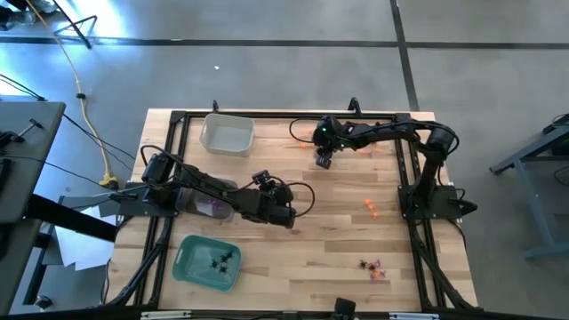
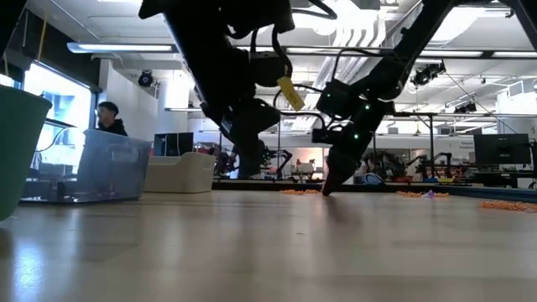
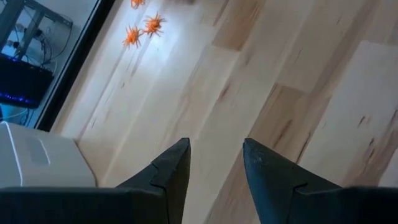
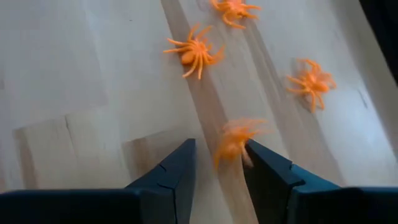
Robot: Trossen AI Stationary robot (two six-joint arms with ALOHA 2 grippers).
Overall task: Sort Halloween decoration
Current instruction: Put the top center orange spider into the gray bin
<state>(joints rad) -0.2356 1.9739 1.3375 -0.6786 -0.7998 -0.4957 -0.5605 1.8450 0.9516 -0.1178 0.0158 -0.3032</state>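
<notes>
The Halloween decoration lies scattered on the wooden table. Orange spiders [image 4: 194,51] lie near the far edge, and more trinkets [image 1: 371,208] lie on the right. My right gripper [image 1: 323,163] stands open and low over the orange spiders. One blurred orange spider [image 4: 233,142] sits between its fingers, close against one of them. My left gripper [image 3: 214,162] is open above bare wood at the table's middle, with nothing between its fingers. A green tray [image 1: 182,267] at the near left holds black spiders [image 1: 220,260]. My right gripper comes slanting down from above, with its fingers on either side of one orange spider [image 4: 231,144] that lies on the table. The spider is next to the inner side of one finger [image 4: 264,163]. I cannot tell whether that finger touches it.
A pale tray [image 1: 227,135] stands at the far left, and a clear tray [image 1: 212,207] with purple pieces sits under my left arm. A mixed heap of trinkets [image 1: 373,268] lies near the front right. A black frame [image 1: 404,164] borders the table. A person [image 2: 107,117] sits in the room beyond.
</notes>
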